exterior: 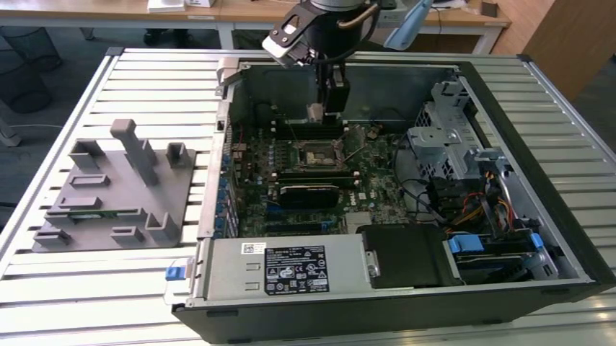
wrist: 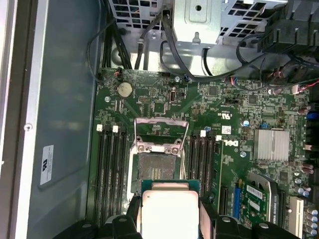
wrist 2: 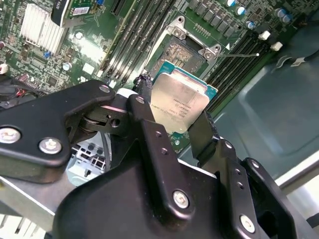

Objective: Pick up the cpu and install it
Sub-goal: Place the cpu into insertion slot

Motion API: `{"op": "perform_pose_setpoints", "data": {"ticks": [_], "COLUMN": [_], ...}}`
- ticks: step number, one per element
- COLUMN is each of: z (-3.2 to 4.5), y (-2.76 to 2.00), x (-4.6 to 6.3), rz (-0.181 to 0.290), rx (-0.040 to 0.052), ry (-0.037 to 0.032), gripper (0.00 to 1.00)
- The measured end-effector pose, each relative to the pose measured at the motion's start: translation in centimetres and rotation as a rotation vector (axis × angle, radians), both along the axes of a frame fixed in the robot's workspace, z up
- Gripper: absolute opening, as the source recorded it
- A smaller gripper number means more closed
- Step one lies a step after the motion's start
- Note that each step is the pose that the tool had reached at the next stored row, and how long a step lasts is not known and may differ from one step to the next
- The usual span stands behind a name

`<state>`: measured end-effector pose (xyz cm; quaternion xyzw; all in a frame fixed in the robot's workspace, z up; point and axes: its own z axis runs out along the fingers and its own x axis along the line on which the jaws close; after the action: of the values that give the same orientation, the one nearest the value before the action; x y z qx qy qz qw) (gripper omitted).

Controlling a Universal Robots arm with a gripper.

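Aloft, fingers (wrist 2: 149,129) clamped on cpu (wrist 2: 179,102), above motherboard (wrist: 224,104), near open socket (wrist: 155,169), inside case (exterior: 385,79).

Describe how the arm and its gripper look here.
The gripper is matte black: rounded link plates joined by silver screws, ending in two narrow black fingers. In the exterior view the arm's wrist is dark, with a silver-and-black camera block mounted on it and a black cable looping beside it.

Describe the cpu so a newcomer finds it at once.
Look in the open PC case, above the motherboard. The gripper hangs by the open socket, jaws clamping the cpu: the lone flat square chip with a silvery lid, off the board.
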<state>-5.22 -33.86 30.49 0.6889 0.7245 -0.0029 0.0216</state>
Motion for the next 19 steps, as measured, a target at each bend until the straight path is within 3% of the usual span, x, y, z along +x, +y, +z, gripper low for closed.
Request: {"op": "perform_pose_setpoints", "data": {"ticks": [19], "z": [-2.32], "y": [0.17], "x": [0.0], "rz": [-0.003], "rx": [0.0012], "ry": [0.0], "gripper": [0.54]}}
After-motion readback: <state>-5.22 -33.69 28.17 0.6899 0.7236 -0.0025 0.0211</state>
